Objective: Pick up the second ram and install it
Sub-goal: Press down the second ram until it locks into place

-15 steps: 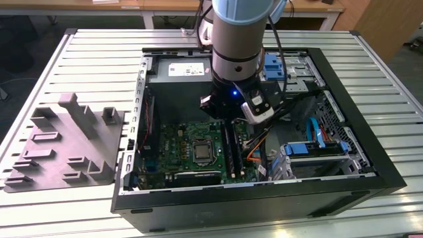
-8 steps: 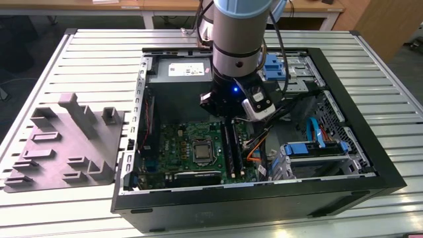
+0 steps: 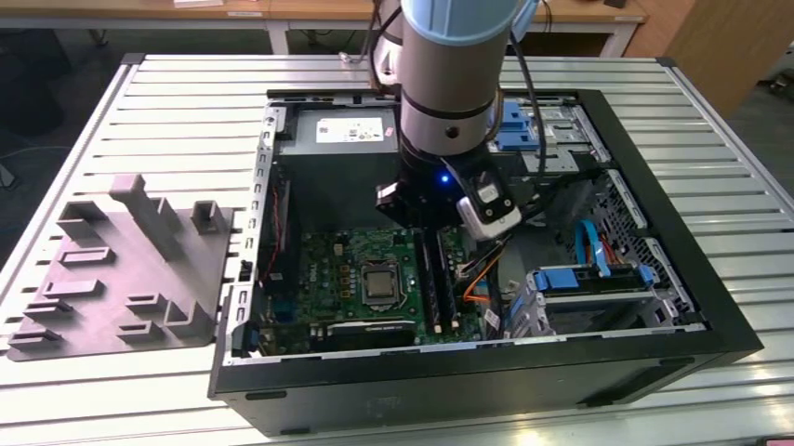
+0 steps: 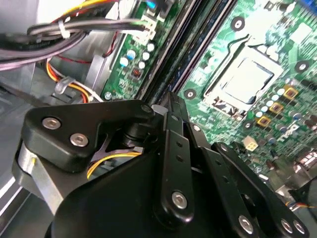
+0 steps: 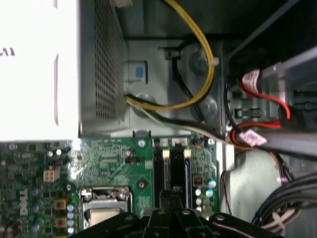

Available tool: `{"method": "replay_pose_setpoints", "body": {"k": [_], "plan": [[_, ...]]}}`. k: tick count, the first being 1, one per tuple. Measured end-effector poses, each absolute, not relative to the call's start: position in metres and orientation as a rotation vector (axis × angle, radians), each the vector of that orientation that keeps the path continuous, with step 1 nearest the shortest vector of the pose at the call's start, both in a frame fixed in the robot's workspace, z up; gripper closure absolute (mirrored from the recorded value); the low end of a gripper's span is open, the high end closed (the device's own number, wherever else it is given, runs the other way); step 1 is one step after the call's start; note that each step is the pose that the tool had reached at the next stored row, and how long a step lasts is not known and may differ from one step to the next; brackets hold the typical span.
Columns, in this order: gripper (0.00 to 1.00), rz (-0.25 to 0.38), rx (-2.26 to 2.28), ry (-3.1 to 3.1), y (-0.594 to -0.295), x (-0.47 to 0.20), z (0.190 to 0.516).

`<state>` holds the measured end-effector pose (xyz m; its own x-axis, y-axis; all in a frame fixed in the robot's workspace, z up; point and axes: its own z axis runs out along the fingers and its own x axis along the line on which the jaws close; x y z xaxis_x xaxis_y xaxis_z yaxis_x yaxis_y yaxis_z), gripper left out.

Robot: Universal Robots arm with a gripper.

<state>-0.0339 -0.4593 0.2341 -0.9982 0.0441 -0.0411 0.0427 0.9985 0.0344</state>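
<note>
Second ram: we read it as the long, thin, dark blue-green strip standing on edge among the memory slots of the motherboard, beside the processor socket. It runs straight toward the tips of the gripper. Its colour is close to that of the black slot rails, and its chips are not distinguishable, so we cannot tell how far it is seated. The gripper's two fingers are drawn fully together, leaving no gap; the tips sit right at the near end of the strip. They do not pinch it; whether they rest on it is hidden by the linkage. In the exterior view the arm hangs vertically into the open computer case, which lies on its side on a slatted table. We judge that this posture aligns the tool with the slots, which face straight up. Yellow and black cables pass clear of the slots, toward the power supply. A grey moulded fixture lies on the table well apart, at the exterior view's left.
</note>
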Motion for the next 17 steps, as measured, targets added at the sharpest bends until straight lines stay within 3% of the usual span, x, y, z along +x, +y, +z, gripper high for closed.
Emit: {"method": "replay_pose_setpoints", "body": {"k": [17], "plan": [[0.9,0.052,0.067,3.099,-0.495,-0.034,0.234]]}}
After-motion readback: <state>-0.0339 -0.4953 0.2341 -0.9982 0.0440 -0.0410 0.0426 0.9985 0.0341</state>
